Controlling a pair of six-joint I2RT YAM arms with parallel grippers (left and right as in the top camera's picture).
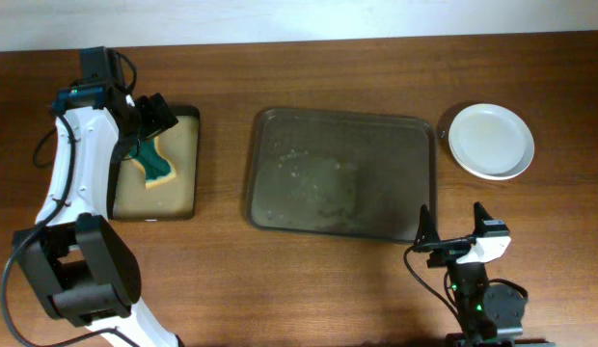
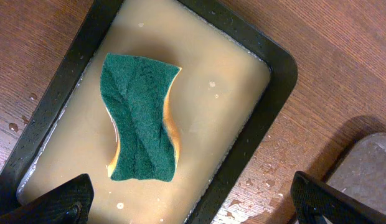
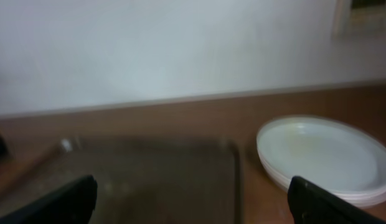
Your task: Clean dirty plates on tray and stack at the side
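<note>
The white plates (image 1: 490,141) sit stacked on the table to the right of the dark brown tray (image 1: 270,207); the stack also shows in the right wrist view (image 3: 320,155), right of the tray (image 3: 155,180). The tray holds only wet smears. My left gripper (image 1: 148,123) is open and empty above a green and yellow sponge (image 1: 159,166), which lies in the small black tray; in the left wrist view the open left gripper (image 2: 193,199) hangs above the sponge (image 2: 140,118). My right gripper (image 1: 451,231) is open and empty, near the front edge by the tray's right corner.
The small black tray with a beige inside (image 1: 188,207) lies left of the brown tray; its rim shows in the left wrist view (image 2: 277,93). Water drops wet the wood beside it (image 2: 268,171).
</note>
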